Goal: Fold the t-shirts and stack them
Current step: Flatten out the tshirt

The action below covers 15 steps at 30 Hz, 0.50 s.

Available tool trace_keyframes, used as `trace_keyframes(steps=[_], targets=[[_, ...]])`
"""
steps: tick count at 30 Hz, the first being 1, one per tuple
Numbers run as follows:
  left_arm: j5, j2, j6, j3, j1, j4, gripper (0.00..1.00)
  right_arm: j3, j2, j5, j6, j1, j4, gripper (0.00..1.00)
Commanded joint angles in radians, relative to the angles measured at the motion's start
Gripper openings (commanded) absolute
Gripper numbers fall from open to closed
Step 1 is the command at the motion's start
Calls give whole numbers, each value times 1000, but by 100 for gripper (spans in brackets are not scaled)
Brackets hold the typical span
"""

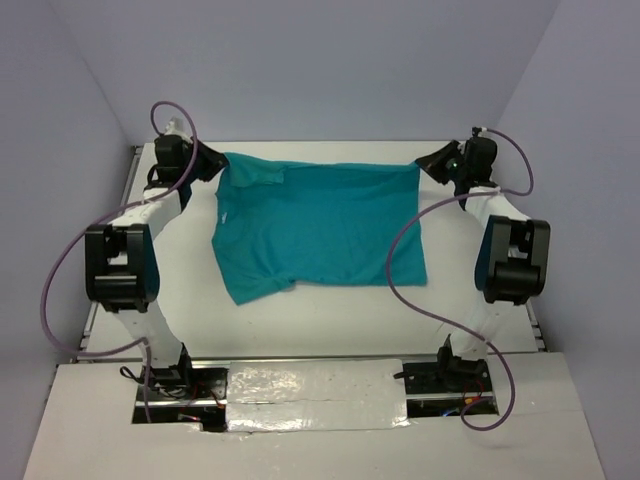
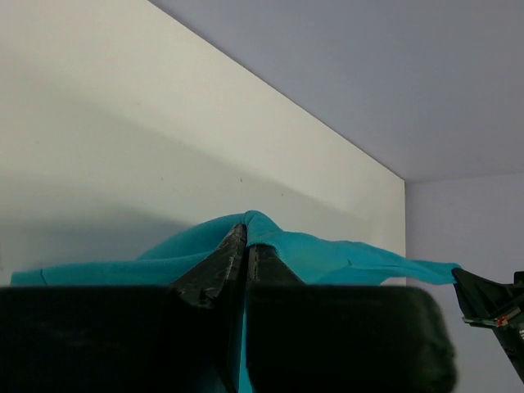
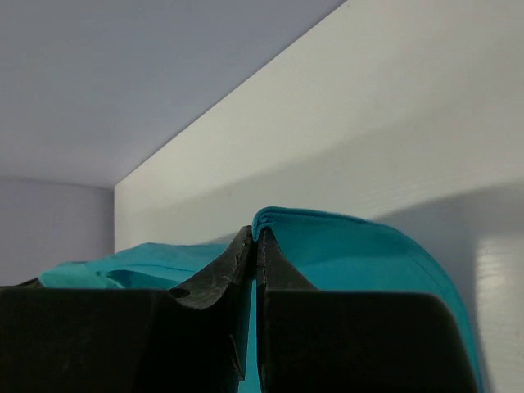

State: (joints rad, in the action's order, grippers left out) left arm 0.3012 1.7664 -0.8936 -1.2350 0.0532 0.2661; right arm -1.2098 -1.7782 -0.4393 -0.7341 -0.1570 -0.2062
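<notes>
The teal t-shirt [image 1: 320,225] lies spread across the middle of the white table, its far edge lifted at both corners. My left gripper [image 1: 217,160] is shut on the shirt's far left corner; in the left wrist view the cloth [image 2: 327,254] is pinched between the closed fingertips [image 2: 233,250]. My right gripper [image 1: 425,160] is shut on the far right corner; in the right wrist view the folded cloth edge [image 3: 344,237] sticks up from the closed fingertips [image 3: 241,254]. A sleeve [image 1: 252,290] hangs out at the near left.
The white table [image 1: 330,310] ends at grey walls behind and at both sides. Purple cables [image 1: 400,260] loop from both arms, the right one over the shirt's right edge. The arm bases [image 1: 160,380] sit at the near edge beside a foil-covered strip [image 1: 315,395].
</notes>
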Motion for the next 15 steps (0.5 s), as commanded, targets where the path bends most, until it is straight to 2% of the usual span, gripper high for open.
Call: trace_keyframes(steps=[1,9,15], targets=[[15,76,25,-122,-9,93,0,-121,-65,57,50,17,-61,0],[-28,217,44,-276,-13,41,0,-247,-219,148,67,39,-79,0],[-17,304,53,-342,-12,24,0,-277,-274,155,62,45,-108,0]])
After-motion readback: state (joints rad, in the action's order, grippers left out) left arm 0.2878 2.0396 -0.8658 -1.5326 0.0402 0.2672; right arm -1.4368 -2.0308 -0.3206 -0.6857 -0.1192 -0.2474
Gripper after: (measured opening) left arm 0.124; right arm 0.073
